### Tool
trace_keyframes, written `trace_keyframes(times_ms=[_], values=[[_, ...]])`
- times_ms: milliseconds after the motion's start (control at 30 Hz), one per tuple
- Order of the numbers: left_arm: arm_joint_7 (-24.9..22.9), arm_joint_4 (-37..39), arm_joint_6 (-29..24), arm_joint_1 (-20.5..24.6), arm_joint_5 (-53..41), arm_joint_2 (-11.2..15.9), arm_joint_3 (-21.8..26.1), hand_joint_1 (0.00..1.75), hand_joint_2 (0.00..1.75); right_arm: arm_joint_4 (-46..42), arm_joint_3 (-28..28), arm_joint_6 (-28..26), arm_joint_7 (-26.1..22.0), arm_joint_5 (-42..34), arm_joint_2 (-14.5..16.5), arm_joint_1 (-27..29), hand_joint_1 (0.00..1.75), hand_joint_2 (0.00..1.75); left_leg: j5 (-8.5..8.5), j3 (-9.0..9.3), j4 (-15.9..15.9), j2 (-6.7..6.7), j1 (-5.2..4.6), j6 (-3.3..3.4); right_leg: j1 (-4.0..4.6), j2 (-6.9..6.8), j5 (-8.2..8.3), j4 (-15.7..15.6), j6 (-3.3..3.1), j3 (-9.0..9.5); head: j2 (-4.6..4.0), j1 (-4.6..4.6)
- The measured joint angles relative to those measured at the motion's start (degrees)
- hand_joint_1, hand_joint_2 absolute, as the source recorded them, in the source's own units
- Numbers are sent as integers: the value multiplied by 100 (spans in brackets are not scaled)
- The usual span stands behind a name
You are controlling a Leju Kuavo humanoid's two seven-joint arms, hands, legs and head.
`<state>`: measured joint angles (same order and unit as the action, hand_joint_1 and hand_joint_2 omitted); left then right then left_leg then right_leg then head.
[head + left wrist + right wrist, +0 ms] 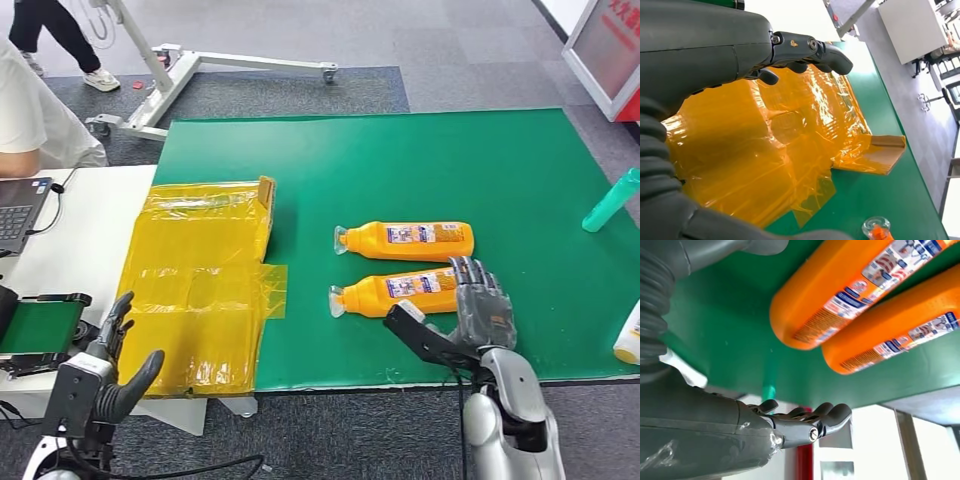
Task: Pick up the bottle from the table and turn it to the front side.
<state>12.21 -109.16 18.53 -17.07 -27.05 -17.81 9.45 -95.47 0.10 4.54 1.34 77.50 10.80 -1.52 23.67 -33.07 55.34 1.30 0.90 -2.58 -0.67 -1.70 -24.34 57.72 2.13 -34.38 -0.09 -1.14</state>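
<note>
Two orange plastic bottles are seen lying on their sides on the green mat (453, 160), right of centre in the head view. Both are smooth, glossy and tapered, with printed labels facing up and clear caps. The upper bottle (411, 240) and the lower bottle (396, 293) lie nearly parallel, just beside each other. Their long axes run left to right across the frame, caps to the left and flat bases to the right; the lower one is tilted slightly.

The right hand (483, 305) is seen at the base end of the lower bottle, dark fingers spread and extended, thumb held apart toward the lower left. Nothing is held by it; whether the fingertips touch the bottle's base cannot be told. In the right wrist view the fingers (828, 415) are seen straight and empty, with both bottle bases just past them.

The left hand (113, 350) is seen at lower left, fingers loosely apart and empty, above a flattened box wrapped in crinkled, shiny yellow tape (204, 290). A brown cardboard flap (885, 150) is exposed at one corner.

One teal bottle (611, 200) lies at the right edge, tilted. One white and yellow bottle (630, 335) is cut off at lower right. A laptop (19, 205) sits on a white table (90, 220) at left, beside a person's sleeve (30, 110).
</note>
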Motion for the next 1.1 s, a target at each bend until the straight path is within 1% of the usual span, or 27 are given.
trace_keyframes(times_ms=[133, 300, 467, 733, 900, 1000, 1100], values=[[1, 54, -3, 44, 0, 19, -22, 0, 175, 325, 208, 0, -4, 392, -96, -279, 0, 175, -1, 0, 0, 0, 0, -1, 0, 0, 1, 0, -1, 0, 0, 0], [11, 132, 1, 76, -4, 28, -25, 0, 175, 794, 435, 123, 75, 738, -136, -590, 0, 175, -1, -1, 0, 0, 0, -1, 0, 0, 1, 0, -1, -1, -1, -1], [16, 179, 4, 96, -55, 31, -22, 0, 175, 1314, 521, 479, 238, 805, -138, -940, 0, 175, -1, -1, 0, 0, 0, -1, 0, 0, 2, 0, 0, -1, 0, -1], [26, 199, 51, 109, -87, 34, -13, 0, 175, 1864, 524, 606, 376, 917, -139, -1263, 0, 175, -1, -1, 0, 0, 0, -1, 0, 0, 3, 0, 1, -2, -1, 1], [43, 221, 131, 109, -125, 33, 17, 0, 175, 2343, 517, 621, 515, 1022, -156, -1592, 0, 175, -1, -1, 1, 0, 0, -1, 0, 0, 3, 0, 1, -3, 0, 0], [46, 243, 204, 106, -127, 29, 54, 0, 175, 2650, 547, 586, 697, 1030, -207, -1776, 0, 175, -2, -2, 1, 0, 0, -1, 0, 0, 3, 1, 1, -2, 0, 0], [65, 266, 261, 103, -160, 23, 97, 0, 175, 3012, 708, 561, 995, 1030, -350, -1992, 0, 175, -2, -2, 1, 0, 0, -1, 0, 0, 4, 1, 2, -2, 0, 0]])
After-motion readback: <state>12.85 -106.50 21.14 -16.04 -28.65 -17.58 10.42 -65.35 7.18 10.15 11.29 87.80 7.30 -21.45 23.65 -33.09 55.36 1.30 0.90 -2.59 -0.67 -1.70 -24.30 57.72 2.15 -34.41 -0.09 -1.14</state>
